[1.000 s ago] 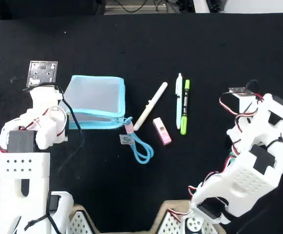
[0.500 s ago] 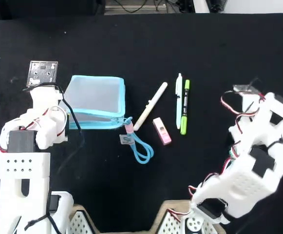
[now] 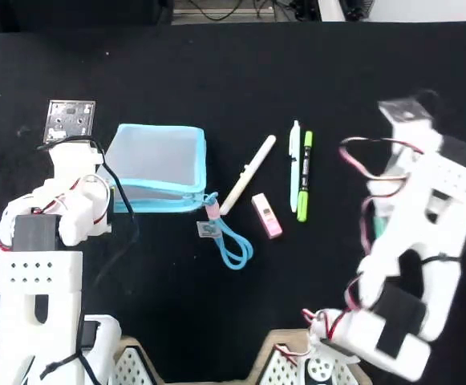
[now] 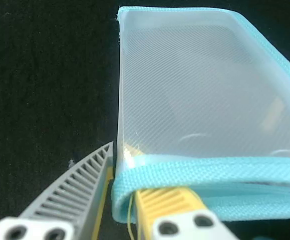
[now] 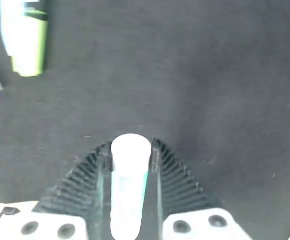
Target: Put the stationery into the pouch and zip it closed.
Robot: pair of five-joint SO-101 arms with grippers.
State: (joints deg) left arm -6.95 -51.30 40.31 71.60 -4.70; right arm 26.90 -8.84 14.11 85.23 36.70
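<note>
At the pouch's corner nearest the left arm, the left claw (image 4: pixel 119 156) was pinched on the pouch (image 4: pixel 199 90), its teal edge caught between the grey and yellow fingers; the pouch lay flat on the black table (image 3: pixel 216 72), with a blue loop (image 3: pixel 234 245) trailing from its zip end. On the right side, well apart from the pouch, the right claw (image 5: pixel 130 148) was closed round a white-and-teal pen (image 5: pixel 129 195). A cream pen (image 3: pixel 249 174), pink eraser (image 3: pixel 266 216), white pen (image 3: pixel 294 160) and green marker (image 3: pixel 303 180) lay between the pouch and that arm, the last two side by side.
</note>
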